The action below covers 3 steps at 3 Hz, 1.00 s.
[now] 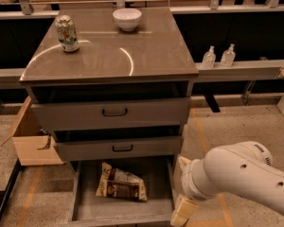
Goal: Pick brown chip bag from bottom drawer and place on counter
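The bottom drawer [87, 207] stands pulled out, its floor bare in front of and to the left of the brown chip bag [122, 184], which lies flat near the middle. The gripper [179, 191] hangs at the drawer's right wall, spread wide, apart from the bag. Above, the counter [132, 56] has free room at its front and right; a can [67, 33] and a bowl [127, 19] stand toward the back. A cardboard box [31, 143] sits left of the cabinet.

brown chip bag [121, 187] in bottom drawer [155, 176], gripper [181, 213] at its right wall
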Available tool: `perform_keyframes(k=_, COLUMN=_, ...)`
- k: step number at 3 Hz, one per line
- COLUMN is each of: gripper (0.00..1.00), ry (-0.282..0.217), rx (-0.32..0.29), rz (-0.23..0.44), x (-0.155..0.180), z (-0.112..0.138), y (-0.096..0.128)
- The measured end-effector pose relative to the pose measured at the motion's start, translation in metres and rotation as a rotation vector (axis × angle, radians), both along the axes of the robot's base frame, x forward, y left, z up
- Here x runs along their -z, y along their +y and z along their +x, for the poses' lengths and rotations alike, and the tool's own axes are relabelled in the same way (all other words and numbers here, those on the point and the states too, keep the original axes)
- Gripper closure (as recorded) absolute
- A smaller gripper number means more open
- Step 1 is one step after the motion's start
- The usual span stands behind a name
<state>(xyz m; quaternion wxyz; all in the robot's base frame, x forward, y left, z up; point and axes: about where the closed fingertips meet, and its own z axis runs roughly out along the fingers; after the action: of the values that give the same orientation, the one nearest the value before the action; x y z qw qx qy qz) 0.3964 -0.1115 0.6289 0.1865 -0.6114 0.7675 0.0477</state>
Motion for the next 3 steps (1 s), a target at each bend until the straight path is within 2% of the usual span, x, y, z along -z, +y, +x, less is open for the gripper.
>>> perform_keyframes(k=1, gripper=0.00, ry=0.035, rx=0.044, rz=-0.023, x=0.071, z=0.001, y=-0.006)
perform_keyframes(k=2, gripper=0.00, ry=0.043, rx=0.111, rz=-0.016, x=0.137, z=0.014, y=-0.024)
perform_keyframes(k=3, gripper=0.00, ry=-0.015, rx=0.192, rz=0.035, x=0.176, z=0.049, y=-0.042)
